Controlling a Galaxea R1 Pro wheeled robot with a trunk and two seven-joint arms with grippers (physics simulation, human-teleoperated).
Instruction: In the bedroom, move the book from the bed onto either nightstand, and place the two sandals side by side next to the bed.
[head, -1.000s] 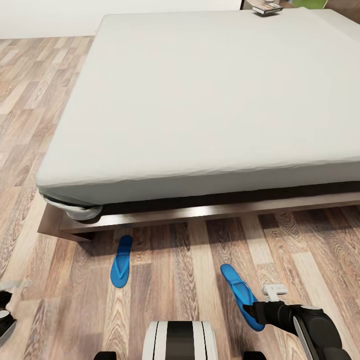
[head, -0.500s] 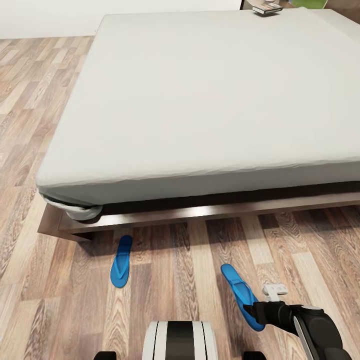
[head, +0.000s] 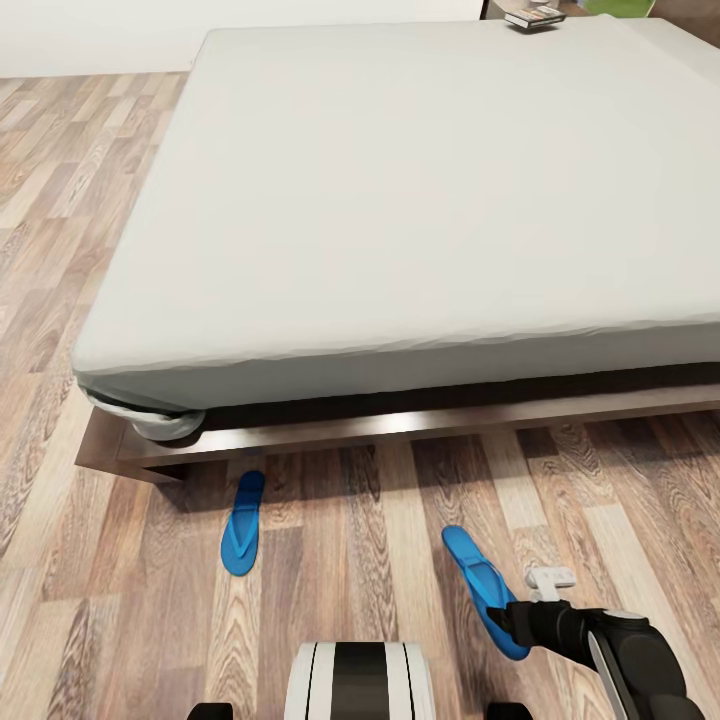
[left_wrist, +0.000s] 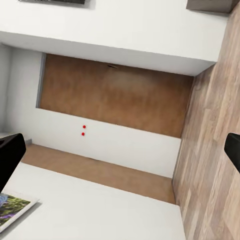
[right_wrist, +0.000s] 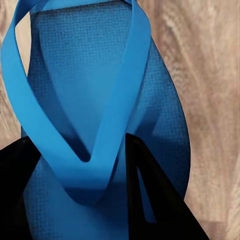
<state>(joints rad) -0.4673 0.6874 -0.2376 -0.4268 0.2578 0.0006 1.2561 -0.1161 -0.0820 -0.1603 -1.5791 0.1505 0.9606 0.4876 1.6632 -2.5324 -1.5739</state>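
Our right gripper (right_wrist: 82, 165) is down on the near sandal (head: 483, 588), fingers straddling its strap, seemingly clamped. Other sandal (head: 242, 523) lies well apart, near the bed (head: 400, 200). Left gripper (left_wrist: 120, 150) spread open.

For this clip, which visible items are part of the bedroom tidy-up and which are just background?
Job items:
- bed
- book, on the bed's far edge
- left sandal on the floor
- right sandal, strap between the right hand's fingers
- left hand, open

Just background:
- wood floor
- brown wall panel
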